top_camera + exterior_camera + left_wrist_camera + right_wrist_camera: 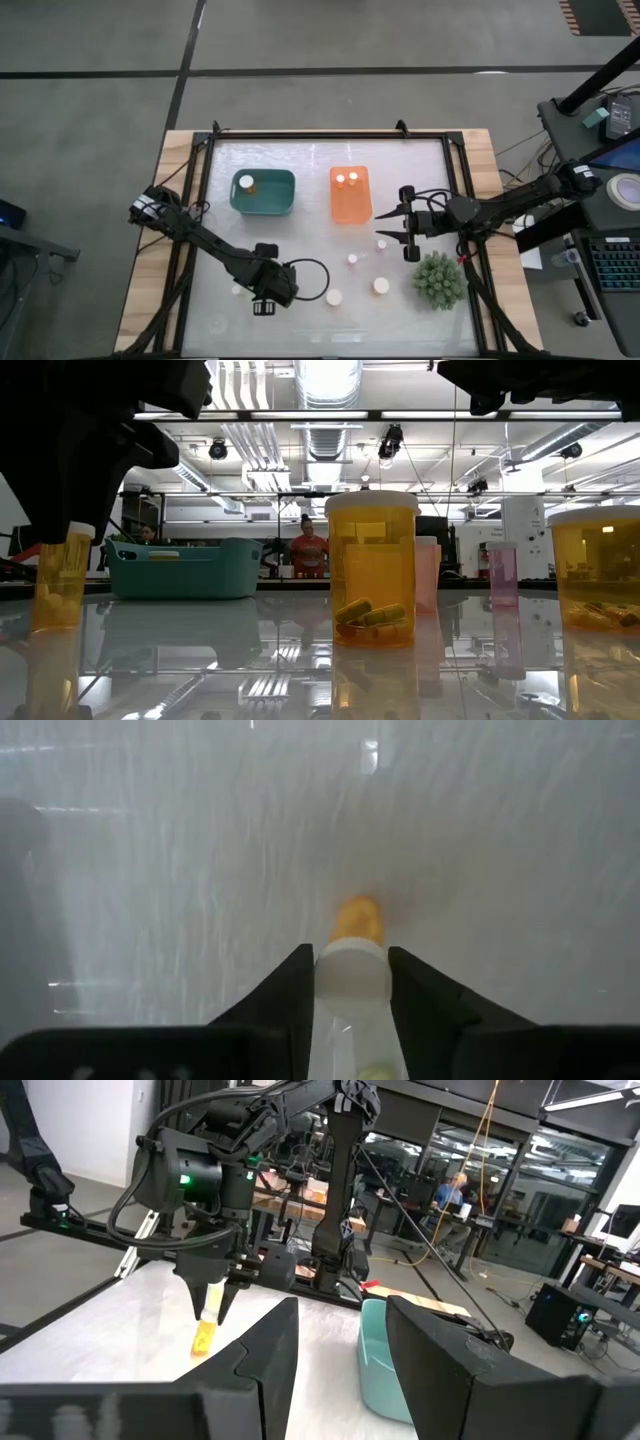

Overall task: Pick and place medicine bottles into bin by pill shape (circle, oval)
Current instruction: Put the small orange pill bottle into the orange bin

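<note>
- I see one white-capped bottle (246, 183) in the teal bin (264, 205), two in the orange bin (350, 208).
- My left gripper (352, 988) is clamped on an amber bottle (356, 920); right gripper (407, 228) fingers stand apart, empty.

Open tabletop (300, 240) lies between the left gripper (263, 305) and the teal bin (263, 193). Loose bottles (334, 297) and the spiky plant (438, 279) crowd the near right; the right gripper (400, 222) hangs beside the orange bin (351, 195).

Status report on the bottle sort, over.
Left claw closed around a medicine bottle at the table's near edge. Right claw open, empty, beside the orange bin. Nothing in the way.
</note>
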Controlling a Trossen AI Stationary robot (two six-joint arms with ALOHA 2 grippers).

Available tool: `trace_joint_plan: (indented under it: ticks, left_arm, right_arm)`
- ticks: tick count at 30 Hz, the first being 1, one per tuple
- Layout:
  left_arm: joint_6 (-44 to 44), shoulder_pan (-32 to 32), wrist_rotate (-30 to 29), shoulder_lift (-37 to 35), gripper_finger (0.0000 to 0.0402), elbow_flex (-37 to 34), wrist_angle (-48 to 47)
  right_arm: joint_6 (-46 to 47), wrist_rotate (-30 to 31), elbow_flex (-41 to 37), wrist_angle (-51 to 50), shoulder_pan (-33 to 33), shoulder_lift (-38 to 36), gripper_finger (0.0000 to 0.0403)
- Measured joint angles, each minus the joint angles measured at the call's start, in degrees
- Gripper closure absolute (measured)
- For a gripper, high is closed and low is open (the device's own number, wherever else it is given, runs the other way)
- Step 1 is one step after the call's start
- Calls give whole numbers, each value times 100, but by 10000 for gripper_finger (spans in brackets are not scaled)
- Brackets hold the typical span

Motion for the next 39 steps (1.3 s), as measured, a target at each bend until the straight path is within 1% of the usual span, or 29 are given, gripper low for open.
trace_joint_plan:
  ticks: [2,5,10,13,17,20,25,28,32,39]
  left_arm:
    - [28,21,0,-6,313,18,-14]
    - [176,64,-17,-34,302,161,-20]
    - [483,235,-89,-127,300,555,-39]
    - [726,372,-212,-208,302,817,-198]
    - [1128,562,-573,-289,302,1074,-532]
    - [1467,718,-830,-340,302,1248,-647]
    - [2147,904,-1270,-346,302,1485,-570]
    - [2569,992,-1549,-347,302,1510,-450]
    - [3077,1074,-1809,-347,302,1508,-201]
    - [3669,1101,-2029,-347,301,1508,219]
  right_arm:
    - [0,0,0,0,1,0,257]
    - [0,13,0,0,0,0,257]
    - [123,407,0,-54,0,0,257]
    - [213,457,0,-130,-2,2,257]
    - [258,520,75,-186,0,27,257]
    - [402,603,361,-649,2,143,257]
    - [734,601,1092,-1995,2,574,257]
    - [976,596,1484,-2515,2,905,257]
    - [1073,594,1854,-2699,2,1363,257]
    - [1313,570,2344,-2859,2,2178,257]
